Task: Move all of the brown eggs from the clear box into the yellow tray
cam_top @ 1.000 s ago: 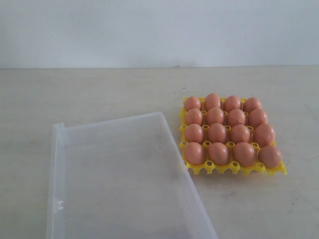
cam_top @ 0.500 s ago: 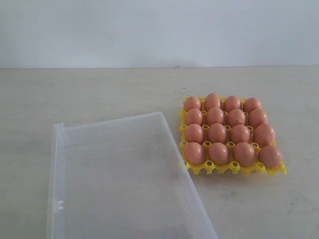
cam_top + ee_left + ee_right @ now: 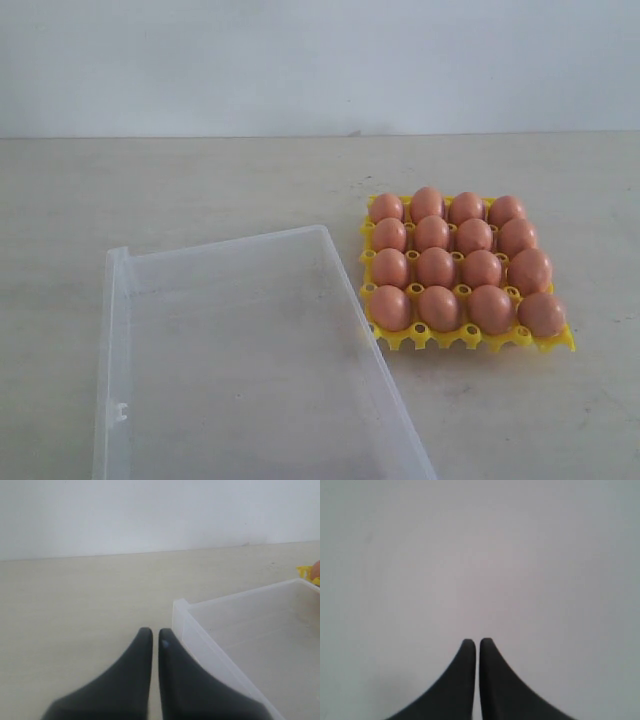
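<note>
**Eggs** (image 3: pixel 455 265): sixteen, brown, four rows of four, each seated in a cup of the tray (image 3: pixel 470 338).

**Tray:** yellow, on the table (image 3: pixel 200 180), just beside the box's right wall.

**Box** (image 3: pixel 115 330): clear plastic, open. The part you can see holds no eggs, and its near end runs out of the exterior view. By this count the job looks finished.

**Left gripper** (image 3: pixel 155 636): fingers pressed together, holding nothing, well above the table.

**Right gripper** (image 3: pixel 477 642): fingers pressed together, holding nothing, facing a blank pale surface. You cannot place it relative to the tray.

**Hazards:**
- A low sideways move of the left arm could knock the light box into the tray and jolt the eggs.
- The front-row eggs sit near the tray's edge, so a shove could tip one out and let it roll.
- Bringing the right arm down blind risks landing on the eggs.
- Check the hidden end of the box before you stop.
</note>
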You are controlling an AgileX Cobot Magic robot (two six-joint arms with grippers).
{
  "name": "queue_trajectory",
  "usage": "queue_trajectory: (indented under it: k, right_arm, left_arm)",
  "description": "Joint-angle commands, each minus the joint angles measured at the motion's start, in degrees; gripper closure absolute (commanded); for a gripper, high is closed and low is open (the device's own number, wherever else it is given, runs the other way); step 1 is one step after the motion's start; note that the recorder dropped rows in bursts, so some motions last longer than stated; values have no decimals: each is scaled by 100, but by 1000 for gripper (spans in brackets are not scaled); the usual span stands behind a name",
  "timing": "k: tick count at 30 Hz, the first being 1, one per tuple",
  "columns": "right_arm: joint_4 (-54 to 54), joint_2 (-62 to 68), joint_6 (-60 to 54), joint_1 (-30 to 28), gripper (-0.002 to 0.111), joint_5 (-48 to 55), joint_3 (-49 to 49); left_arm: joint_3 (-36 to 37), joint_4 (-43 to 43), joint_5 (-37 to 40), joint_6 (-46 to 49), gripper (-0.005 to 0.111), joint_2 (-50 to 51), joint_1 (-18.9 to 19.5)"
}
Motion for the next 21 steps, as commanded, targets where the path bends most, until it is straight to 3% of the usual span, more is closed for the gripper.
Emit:
queue_trajectory:
  k: [1,9,21]
  right_arm:
    - [-2126,2,2218,3,109,743,872]
    - [-2557,2,2596,3,109,1243,2000]
    - [-2532,-159,2561,3,109,3360,2069]
  left_arm:
    - [23,10,-40,3,103,-12,-46]
    - [23,10,-40,3,103,-12,-46]
    - [23,10,-40,3,103,-12,-46]
